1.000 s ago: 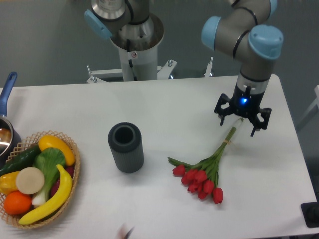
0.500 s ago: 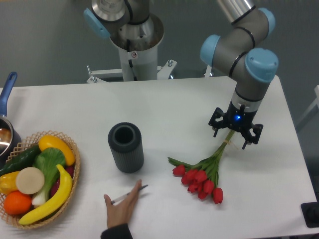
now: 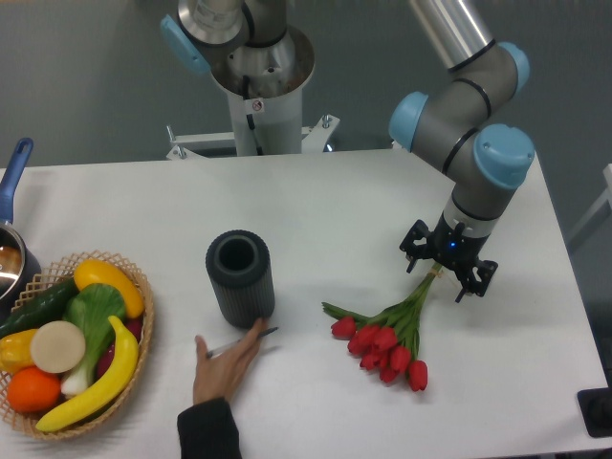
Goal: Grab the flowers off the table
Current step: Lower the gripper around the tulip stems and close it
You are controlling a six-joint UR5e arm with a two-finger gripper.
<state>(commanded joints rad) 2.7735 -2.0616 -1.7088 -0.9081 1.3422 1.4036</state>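
**Claw set low over tulip stems; grip open**

The black two-finger gripper (image 3: 448, 271) points straight down from the grey, blue-jointed robot arm (image 3: 470, 134), whose wrist stands vertical above it. Its dark prongs straddle the upper end of the stems; they are open, not closed on the stems.

The bunch of red tulip buds on long green stems (image 3: 392, 335) lies flat on the smooth white rectangular tabletop (image 3: 335, 210), right of centre, stems running up-right under the claw, buds fanned toward the front edge.

Left of it stands a dark ribbed hollow cylinder (image 3: 240, 279), upright. A human hand in a dark sleeve (image 3: 222, 359) rests at its base, holding a thin pen-like object. At far left, a woven wicker basket (image 3: 143, 325) holds plastic fruit and vegetables.
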